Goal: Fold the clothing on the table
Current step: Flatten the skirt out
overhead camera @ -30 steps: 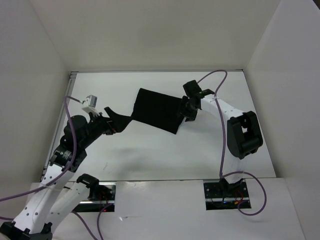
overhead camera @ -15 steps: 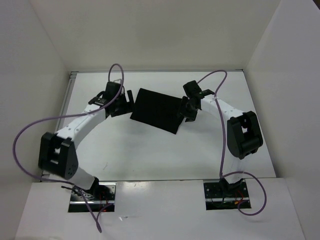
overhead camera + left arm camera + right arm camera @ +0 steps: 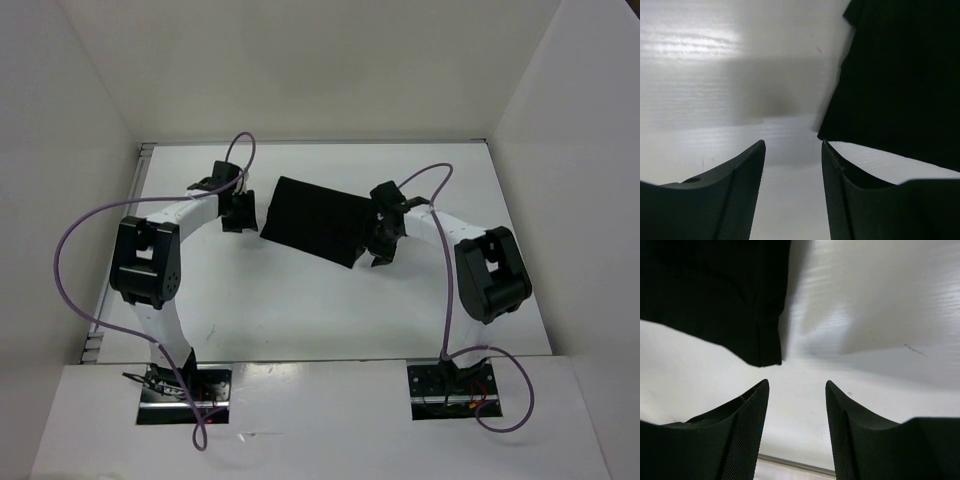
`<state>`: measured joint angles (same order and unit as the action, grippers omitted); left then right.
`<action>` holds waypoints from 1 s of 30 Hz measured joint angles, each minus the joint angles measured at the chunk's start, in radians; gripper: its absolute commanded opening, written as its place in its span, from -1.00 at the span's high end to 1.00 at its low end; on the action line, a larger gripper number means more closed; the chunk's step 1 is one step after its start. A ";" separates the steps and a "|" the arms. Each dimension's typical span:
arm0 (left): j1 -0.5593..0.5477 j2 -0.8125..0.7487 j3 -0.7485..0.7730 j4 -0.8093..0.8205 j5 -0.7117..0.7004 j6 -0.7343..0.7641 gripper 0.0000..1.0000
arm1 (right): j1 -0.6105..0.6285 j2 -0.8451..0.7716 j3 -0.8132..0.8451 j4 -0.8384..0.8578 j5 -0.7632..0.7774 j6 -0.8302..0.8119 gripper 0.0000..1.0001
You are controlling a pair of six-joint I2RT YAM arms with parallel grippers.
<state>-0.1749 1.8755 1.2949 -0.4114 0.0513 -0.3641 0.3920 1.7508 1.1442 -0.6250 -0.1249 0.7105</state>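
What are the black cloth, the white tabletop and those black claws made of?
The clothing looks like thin matte black fabric: it lies limp, with a stitched hem at one corner. The table seems smooth white laminate or painted board, faintly glossy, showing soft reflections. The fingers look like black plastic or rubber, with fine dimpled texture.

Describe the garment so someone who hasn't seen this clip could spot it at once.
On the white table, look at the far half, between the left claw and the right claw. The clothing lies there, a black, roughly rectangular cloth, slightly tilted. Unlike the black claws flanking it, it is a flat, soft sheet.
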 measured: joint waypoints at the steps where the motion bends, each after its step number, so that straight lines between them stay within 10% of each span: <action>1: 0.008 0.007 0.008 0.006 0.008 0.007 -0.14 | 0.000 -0.011 -0.010 0.005 -0.013 0.004 -0.09; 17: 0.063 0.121 0.026 0.183 0.252 0.031 -0.21 | 0.003 -0.018 -0.051 0.139 -0.093 0.041 -0.11; 30: 0.063 0.152 0.035 0.208 0.354 0.034 0.25 | 0.003 0.066 -0.002 0.153 -0.069 0.059 -0.11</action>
<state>-0.1120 2.0274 1.3304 -0.2039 0.4053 -0.3302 0.3950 1.8168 1.1419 -0.4717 -0.1940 0.7692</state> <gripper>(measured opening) 0.434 0.556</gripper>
